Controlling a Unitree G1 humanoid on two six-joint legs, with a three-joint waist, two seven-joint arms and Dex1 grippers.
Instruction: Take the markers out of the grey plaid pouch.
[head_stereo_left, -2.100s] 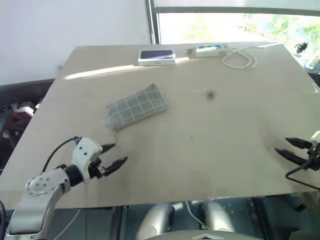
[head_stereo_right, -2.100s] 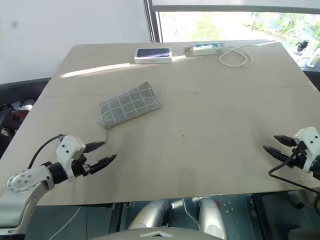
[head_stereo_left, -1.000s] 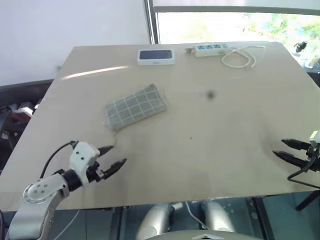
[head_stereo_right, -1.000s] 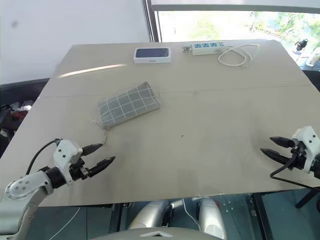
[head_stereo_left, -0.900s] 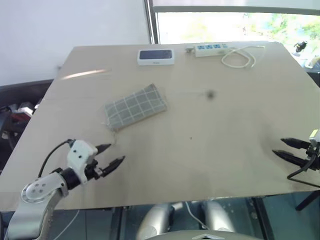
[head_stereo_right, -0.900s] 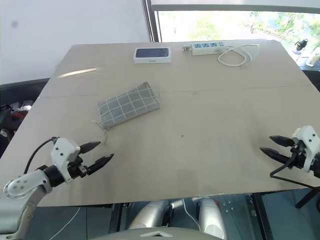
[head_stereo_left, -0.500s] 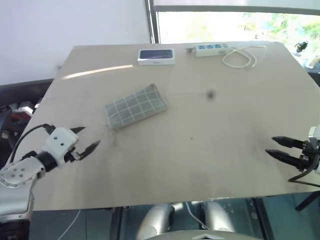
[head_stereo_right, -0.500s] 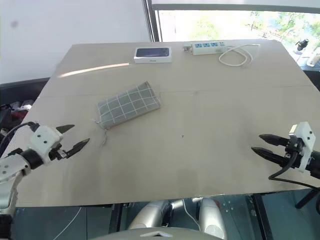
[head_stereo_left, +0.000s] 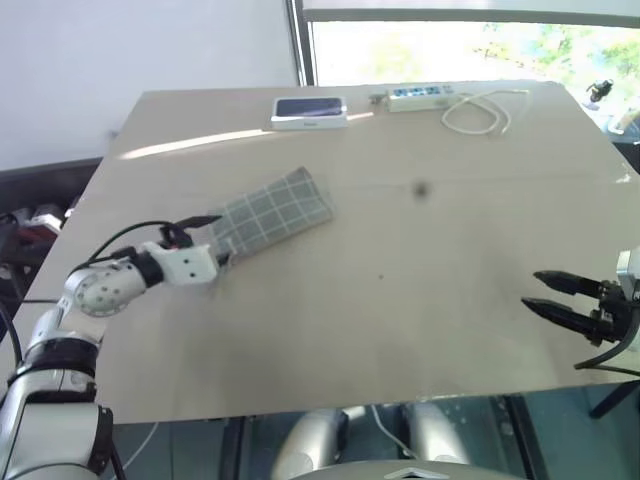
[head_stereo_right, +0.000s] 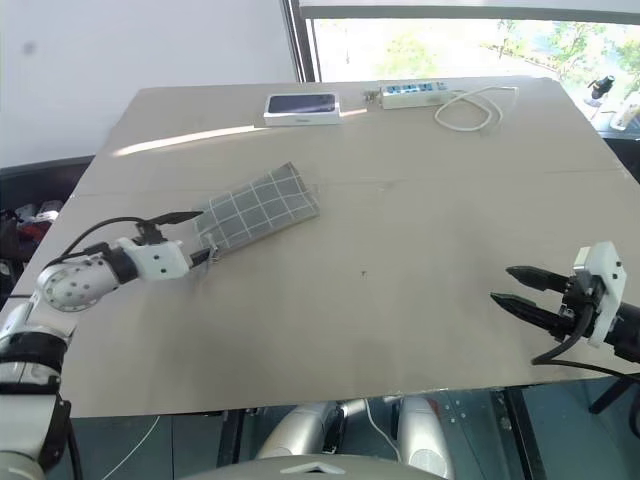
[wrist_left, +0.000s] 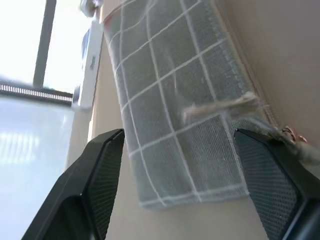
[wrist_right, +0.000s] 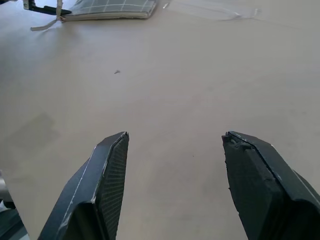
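- No marker has been taken out: none is to be seen on the table (head_stereo_left: 420, 300), so both are judged to be inside the pouch (head_stereo_left: 268, 211).
- The pouch is laid flat on the left half of the table, lying at a slant, its near end toward the left gripper (head_stereo_right: 197, 236). Whether its mouth is open cannot be told.
- The left gripper is held at the near end of the pouch, jaws spread wide and empty; in the left wrist view the pouch (wrist_left: 185, 110) is framed between the two fingers (wrist_left: 102, 170). Contact with the fabric cannot be told.
- A thin tab or pull (wrist_left: 220, 106) is seen at the pouch's near end, just ahead of the fingers.
- The right gripper (head_stereo_right: 520, 290) is held over bare table at the right edge, well apart from the pouch, jaws spread and empty.
- A box (head_stereo_left: 309, 112), a power strip (head_stereo_left: 418, 96) and a coiled cable (head_stereo_left: 478, 117) are left at the far edge, clear of the work.
- Everything is judged still to be done: the pouch must be gripped and steadied, its mouth opened, and both markers drawn out.
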